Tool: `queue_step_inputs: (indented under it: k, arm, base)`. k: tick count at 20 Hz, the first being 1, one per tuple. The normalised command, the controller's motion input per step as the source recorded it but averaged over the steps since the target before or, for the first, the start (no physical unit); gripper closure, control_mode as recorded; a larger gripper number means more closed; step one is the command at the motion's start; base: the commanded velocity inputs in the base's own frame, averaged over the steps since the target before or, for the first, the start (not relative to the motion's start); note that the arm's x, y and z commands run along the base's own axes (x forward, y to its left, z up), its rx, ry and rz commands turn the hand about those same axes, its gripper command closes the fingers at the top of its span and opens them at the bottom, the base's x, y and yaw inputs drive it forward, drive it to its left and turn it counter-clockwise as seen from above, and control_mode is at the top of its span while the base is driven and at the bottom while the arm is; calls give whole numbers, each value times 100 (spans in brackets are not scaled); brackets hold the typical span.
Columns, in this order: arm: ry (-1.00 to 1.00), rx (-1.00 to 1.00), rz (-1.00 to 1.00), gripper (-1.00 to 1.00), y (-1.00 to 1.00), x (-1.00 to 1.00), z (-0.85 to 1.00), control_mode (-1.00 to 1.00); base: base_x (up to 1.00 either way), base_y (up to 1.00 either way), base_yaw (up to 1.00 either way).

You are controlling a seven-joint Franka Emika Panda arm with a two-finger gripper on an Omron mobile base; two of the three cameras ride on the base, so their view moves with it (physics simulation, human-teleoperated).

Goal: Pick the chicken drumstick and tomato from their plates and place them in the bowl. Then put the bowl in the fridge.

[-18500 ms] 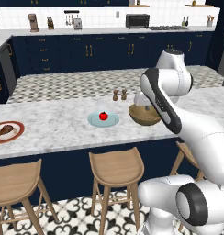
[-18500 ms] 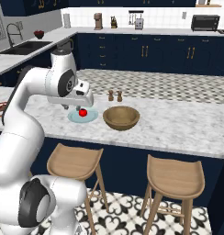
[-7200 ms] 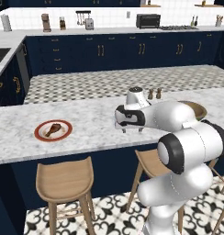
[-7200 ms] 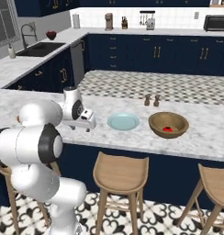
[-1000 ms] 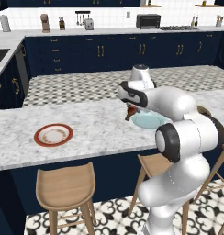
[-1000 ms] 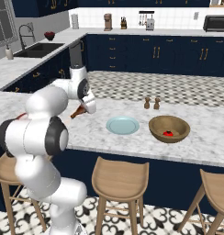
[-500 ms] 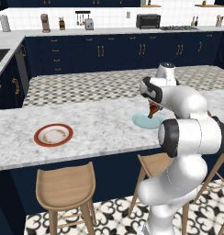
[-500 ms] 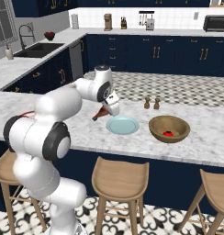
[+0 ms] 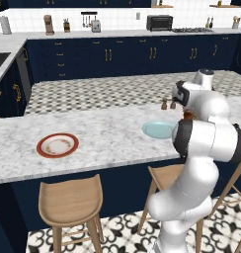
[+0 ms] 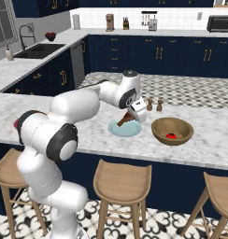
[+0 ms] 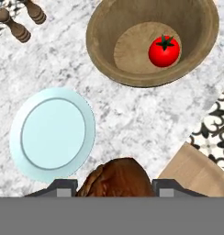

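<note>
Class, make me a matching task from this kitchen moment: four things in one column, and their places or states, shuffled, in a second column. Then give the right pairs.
Things:
1. tomato
2. chicken drumstick
3. pale blue plate
4. red-rimmed plate

Places or states:
A. held between the fingers, above the counter
B. lying inside the wooden bowl
C. bare, at the far left of the counter
D. bare, beside the bowl

Pairs: 1-B, 2-A, 3-D, 4-C

Brown chicken drumstick (image 10: 124,119) above pale blue plate (image 11: 53,134); red tomato (image 11: 164,51) inside upright wooden bowl (image 11: 109,27)
</note>
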Motion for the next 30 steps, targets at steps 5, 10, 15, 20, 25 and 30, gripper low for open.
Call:
queue_step_inputs:
  k: [5, 10, 15, 20, 25, 30]
  arm:
    - [0, -1, -12, 100, -100, 12, 0, -100]
    - [0, -1, -5, 100, -97, 29, -9, -100]
    - [0, 0, -2, 100, -65, 34, -33, -100]
    - [0, 0, -1, 100, -20, 35, -33, -100]
    - [0, 0, -1, 100, 0, 34, -24, -100]
    - [0, 0, 0, -100, 0, 3, -39, -100]
  base:
    - [0, 0, 0]
    - [0, 0, 0]
    - [0, 0, 0]
    - [0, 0, 0]
    - [0, 0, 0]
    - [0, 0, 0]
